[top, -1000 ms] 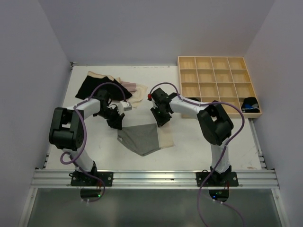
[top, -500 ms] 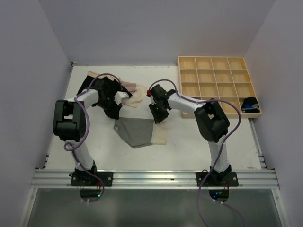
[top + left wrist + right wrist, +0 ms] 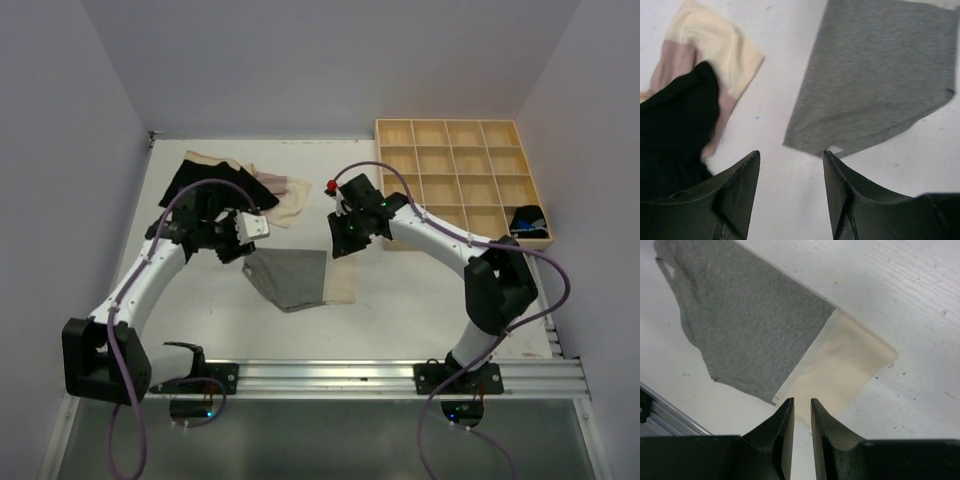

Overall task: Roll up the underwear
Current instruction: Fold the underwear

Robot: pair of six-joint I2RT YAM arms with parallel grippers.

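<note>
The grey underwear (image 3: 290, 278) lies flat on the table between the arms, with a pale beige band (image 3: 341, 282) along its right side. In the left wrist view its corner (image 3: 875, 85) lies just ahead of my left gripper (image 3: 791, 154), which is open and holds nothing. That gripper (image 3: 238, 254) hovers at the cloth's left corner. My right gripper (image 3: 341, 246) hangs over the beige band (image 3: 840, 365), beside the grey cloth (image 3: 750, 330). Its jaws (image 3: 801, 401) stand a narrow gap apart with nothing between them. Black underwear (image 3: 195, 180) and pale beige-pink underwear (image 3: 282, 196) lie at the back left.
A light wooden tray (image 3: 460, 180) of square compartments stands at the back right, with a dark item (image 3: 527, 218) in its near right cell. The black garment (image 3: 675, 130) lies close to my left fingers. An aluminium rail (image 3: 330, 375) runs along the near edge.
My left gripper has opened and let go of the grey underwear, which now lies flatter and farther back. Both arms have drawn away from it, the right one rising toward the back right.
</note>
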